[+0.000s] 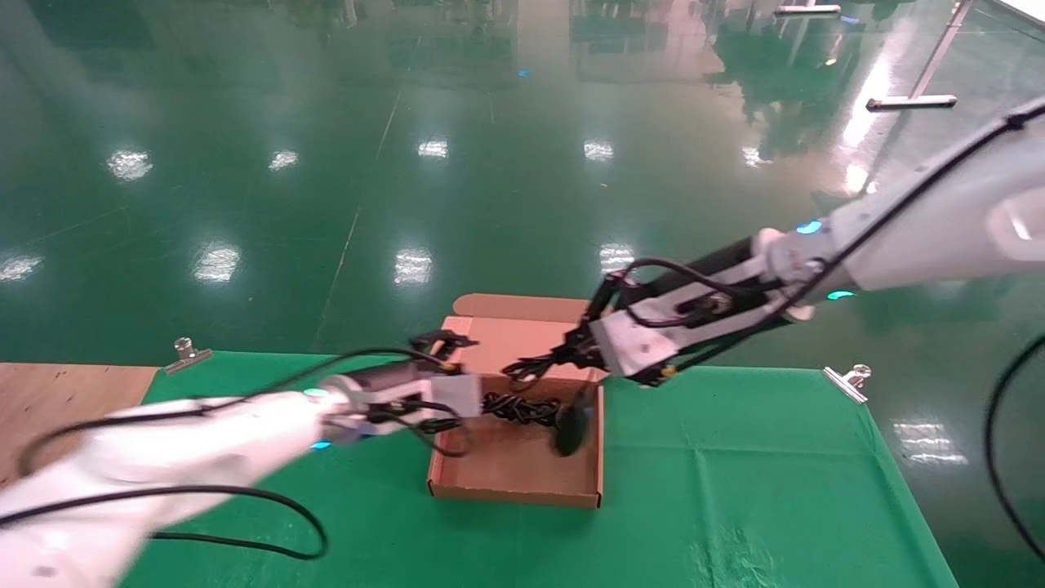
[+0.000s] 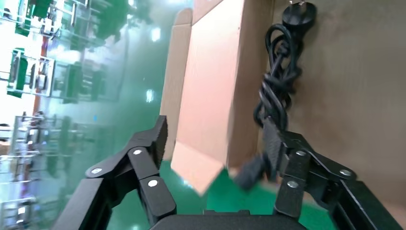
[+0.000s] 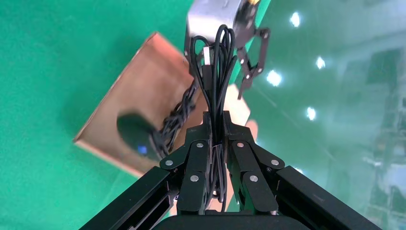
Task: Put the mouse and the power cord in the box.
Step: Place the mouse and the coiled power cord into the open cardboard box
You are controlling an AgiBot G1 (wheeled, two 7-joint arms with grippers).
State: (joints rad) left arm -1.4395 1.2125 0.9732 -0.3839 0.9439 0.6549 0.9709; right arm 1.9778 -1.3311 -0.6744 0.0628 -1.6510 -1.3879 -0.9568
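Over the box, right pincer clamping mouse cable, left pincer wide beside power cord

The right gripper is clamped on a looped bundle of the mouse's thin cable, its fingers pressed together around the strands. Below it the mouse hangs over the box, a small blue light on its body. The power cord lies twisted in the box beside the mouse. Farther off, the left gripper sits at the box's left side, fingers spread. Green cloth lies under the box.
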